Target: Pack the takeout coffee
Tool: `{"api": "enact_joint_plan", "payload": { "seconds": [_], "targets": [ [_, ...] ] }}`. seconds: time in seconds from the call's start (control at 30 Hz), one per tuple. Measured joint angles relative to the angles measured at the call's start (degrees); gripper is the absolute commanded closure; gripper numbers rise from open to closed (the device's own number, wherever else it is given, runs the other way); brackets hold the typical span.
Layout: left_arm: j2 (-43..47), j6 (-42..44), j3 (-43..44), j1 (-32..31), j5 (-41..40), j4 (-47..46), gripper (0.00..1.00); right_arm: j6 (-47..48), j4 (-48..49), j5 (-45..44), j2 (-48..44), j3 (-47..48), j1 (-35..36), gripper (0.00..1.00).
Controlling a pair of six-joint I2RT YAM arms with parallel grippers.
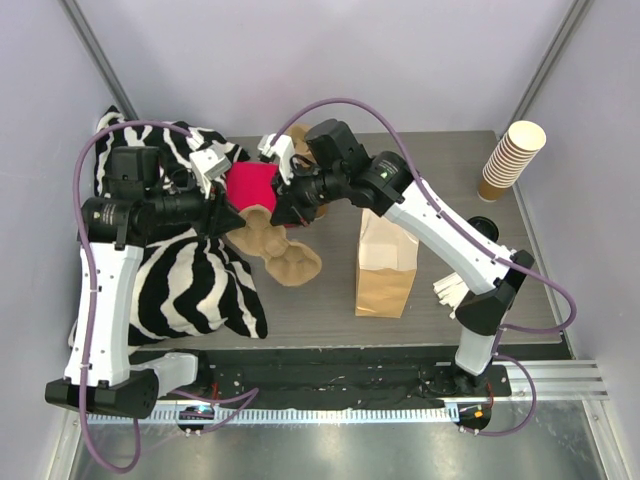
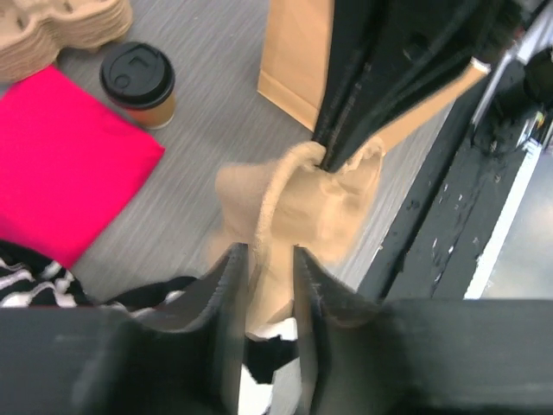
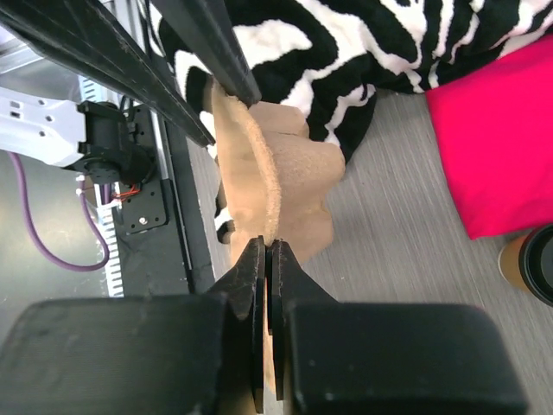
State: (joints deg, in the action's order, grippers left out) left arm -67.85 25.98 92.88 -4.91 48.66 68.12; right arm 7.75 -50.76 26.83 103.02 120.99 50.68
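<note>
Two grippers: the left gripper (image 2: 263, 259) is open around an edge and the right gripper (image 3: 266, 251) pinches down on an edge of one pulp carrier (image 2: 298, 203), which hangs between them, seemingly lifted off the bench (image 2: 216, 104).
Free tools: the left (only the right is taken up by the carrier).
Task's thing: the takeout coffee (image 2: 138, 82) stands upright with its black lid on. It is just off the red cloth (image 2: 60, 147), between that cloth and the paper bag (image 2: 298, 60), and the top view hides it under the right arm (image 1: 430, 215).
Direction: it lies to the right of both grippers.
Nearer arm: the right, by my judgement, since the coffee sits close at the edge of its wrist view.
</note>
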Motion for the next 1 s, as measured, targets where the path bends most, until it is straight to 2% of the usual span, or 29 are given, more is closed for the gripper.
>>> {"api": "enact_joint_plan", "payload": {
  "seconds": [0.03,0.07,0.53,0.67,0.7,0.8,0.83,0.9,1.0],
  "targets": [
    [0.0,-0.9,-0.2,0.0,-0.6,-0.7,0.58,-0.1,0.0,-0.5,0.0,-0.1,0.0,0.99],
    [0.0,-2.2,-0.3,0.0,-1.3,-1.4,0.57,-0.3,0.2,-1.0,0.0,-0.3,0.0,0.99],
    [-0.8,-5.9,-0.9,0.0,-3.2,-4.1,0.59,-3.7,1.2,-1.2,-0.8,-1.7,-0.7,0.99],
    [-0.8,-5.9,-2.0,0.0,-2.7,-4.5,0.7,-4.9,1.6,-0.1,-1.6,-1.8,-1.1,0.99],
    [-0.8,-5.8,-2.1,0.1,-2.6,-4.5,0.76,-5.1,1.8,0.2,-1.8,-1.9,-1.2,0.99],
    [-0.9,-5.7,-2.2,0.0,-1.9,-4.8,0.81,-5.5,2.0,0.6,-2.4,-2.5,-1.4,0.99],
    [-0.9,-5.6,-2.2,0.0,-1.8,-4.8,0.81,-5.6,2.1,0.6,-2.4,-2.7,-1.4,0.99],
    [-0.9,-5.6,-2.2,0.0,-1.5,-4.8,0.73,-5.9,2.5,0.6,-2.5,-3.1,-1.6,0.99],
    [-0.9,-5.9,-2.3,0.1,-1.6,-5.1,0.72,-6.2,2.7,0.8,-2.6,-3.4,-1.7,0.99]
  ]
}}
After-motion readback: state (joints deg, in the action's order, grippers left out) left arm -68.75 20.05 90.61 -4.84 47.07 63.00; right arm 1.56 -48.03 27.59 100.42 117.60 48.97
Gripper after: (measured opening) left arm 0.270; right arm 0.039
